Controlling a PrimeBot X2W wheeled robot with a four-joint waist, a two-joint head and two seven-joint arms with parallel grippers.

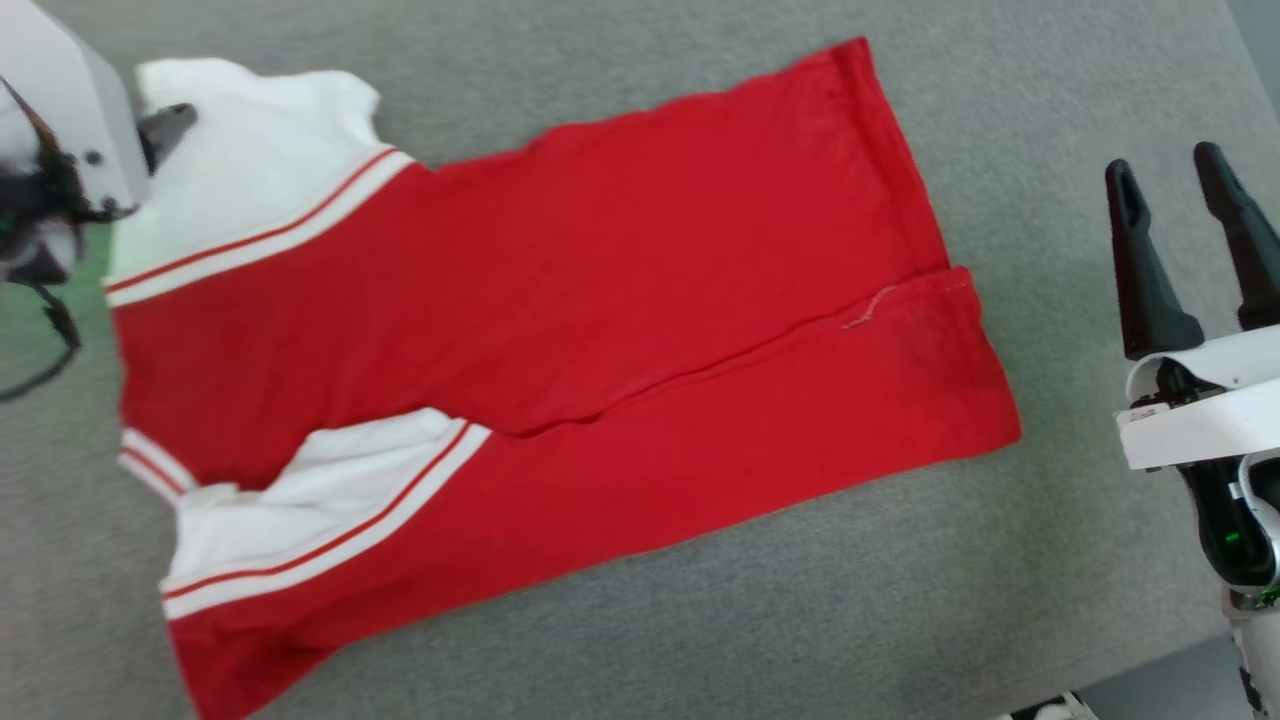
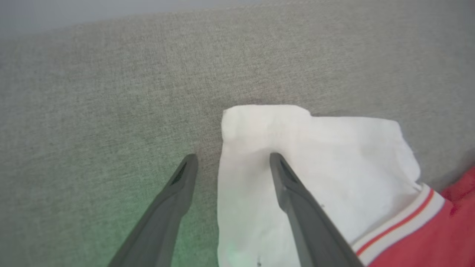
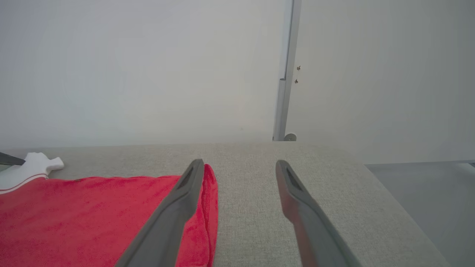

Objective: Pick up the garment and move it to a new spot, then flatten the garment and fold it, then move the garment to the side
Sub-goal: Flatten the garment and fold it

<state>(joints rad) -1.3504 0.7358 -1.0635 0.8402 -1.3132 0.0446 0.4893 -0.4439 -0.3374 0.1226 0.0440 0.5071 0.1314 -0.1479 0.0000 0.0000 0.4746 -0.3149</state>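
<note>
The garment (image 1: 560, 300) is a red T-shirt with white sleeves and red-and-white striped trim. It lies flat on the grey table (image 1: 700, 620) with its near long side folded in over the middle. In the left wrist view my left gripper (image 2: 230, 159) is open at the far white sleeve (image 2: 315, 167). One finger is over the sleeve's edge and the other is over bare table. The head view has one dark finger (image 1: 168, 127) of it on that sleeve. My right gripper (image 1: 1165, 165) stands open beside the hem (image 3: 207, 207), with nothing between its fingers.
The table's right edge (image 1: 1150, 680) runs close by my right arm, with floor beyond it. In the right wrist view a pale wall and a metal post (image 3: 285, 74) stand behind the table's far edge. Bare grey cloth surrounds the garment.
</note>
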